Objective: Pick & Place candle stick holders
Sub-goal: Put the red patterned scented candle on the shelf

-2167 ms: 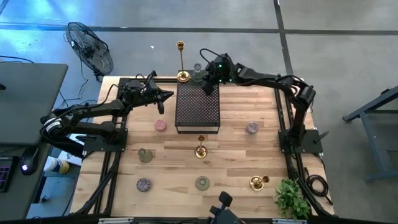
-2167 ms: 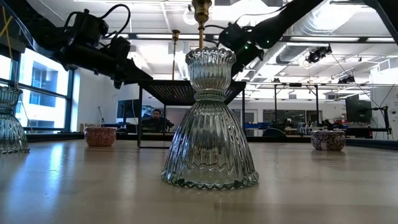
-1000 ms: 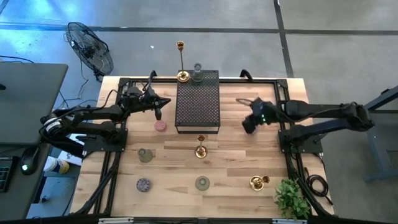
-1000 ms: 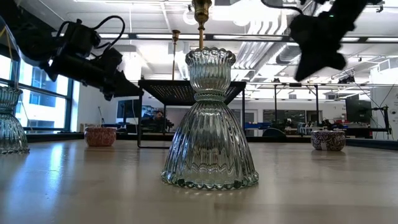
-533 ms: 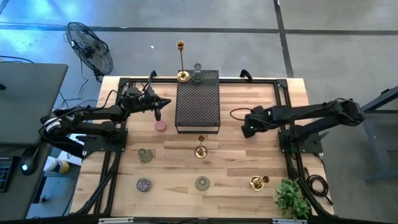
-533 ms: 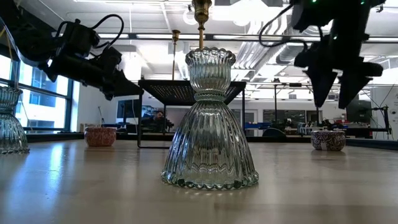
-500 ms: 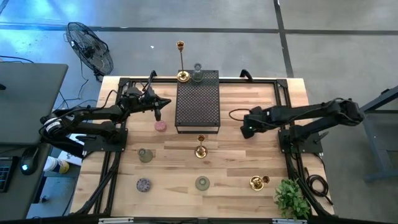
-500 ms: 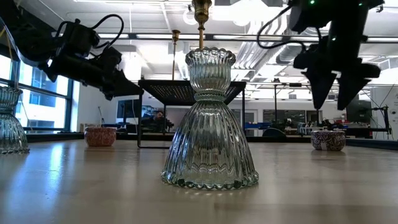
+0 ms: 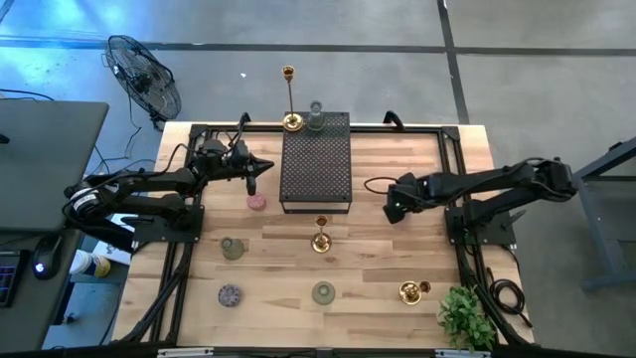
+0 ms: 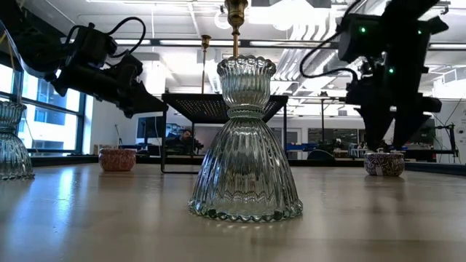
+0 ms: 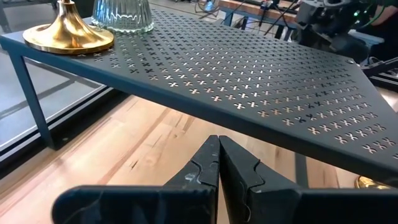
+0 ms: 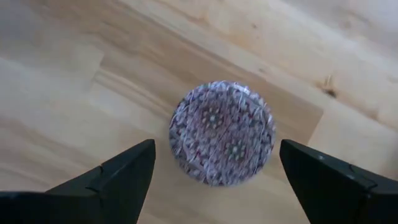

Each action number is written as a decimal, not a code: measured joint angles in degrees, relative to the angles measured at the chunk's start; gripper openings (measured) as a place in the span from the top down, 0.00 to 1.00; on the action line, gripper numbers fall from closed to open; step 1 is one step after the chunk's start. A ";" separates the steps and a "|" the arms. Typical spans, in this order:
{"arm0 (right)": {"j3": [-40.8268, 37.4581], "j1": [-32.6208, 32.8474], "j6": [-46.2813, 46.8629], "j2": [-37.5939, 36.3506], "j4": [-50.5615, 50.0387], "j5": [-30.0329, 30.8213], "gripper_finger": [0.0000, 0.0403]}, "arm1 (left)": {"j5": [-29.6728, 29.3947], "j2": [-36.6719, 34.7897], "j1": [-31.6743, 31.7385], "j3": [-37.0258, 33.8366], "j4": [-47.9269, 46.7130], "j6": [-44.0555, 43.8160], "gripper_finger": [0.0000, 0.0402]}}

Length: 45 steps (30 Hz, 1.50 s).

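Observation:
My right gripper [image 12: 216, 149] is open and points down over a grey-purple patterned cup [image 12: 222, 132] that stands on the table right of the dark perforated box [image 9: 317, 169]. Its fingers stand on either side of the cup, just above its rim in the low view [image 10: 384, 163], touching nothing. My left gripper [image 9: 252, 171] is shut and empty, left of the box and above a pink cup [image 9: 256, 201]. A tall gold candlestick [image 9: 289, 99] and a clear glass holder [image 9: 315, 116] stand on the box's far end.
A gold candlestick [image 9: 321, 237] stands in front of the box. Green glass holders [image 9: 233, 248] [image 9: 323, 292], a grey-purple cup [image 9: 230, 294] and a gold holder [image 9: 412, 291] stand toward the near edge. A plant [image 9: 465, 318] is at the near right corner.
My right gripper has come down toward the grey-purple cup and toward the table's right, tipping until its open fingers point straight down around it. The cup has stayed in place.

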 joint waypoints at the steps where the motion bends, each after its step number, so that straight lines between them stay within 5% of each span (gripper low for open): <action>1: -0.28 0.02 -0.23 0.00 0.90 0.52 0.17 | 0.00 0.00 0.00 0.00 0.02 0.01 1.00; 19: -9.43 0.02 0.03 -0.04 13.17 1.17 0.17 | -0.02 0.00 0.01 0.00 0.02 0.02 1.00; 30: -9.01 0.00 -1.32 -0.02 14.06 2.48 0.30 | -0.04 0.01 0.01 0.04 0.02 0.04 1.00; 38: 4.94 -1.36 -6.74 -0.02 5.20 1.24 0.31 | -0.04 0.01 0.00 0.04 0.02 0.03 1.00; 45: 25.83 -11.65 -21.08 2.43 -2.85 1.29 0.31 | -0.04 0.01 0.02 0.04 0.02 0.04 1.00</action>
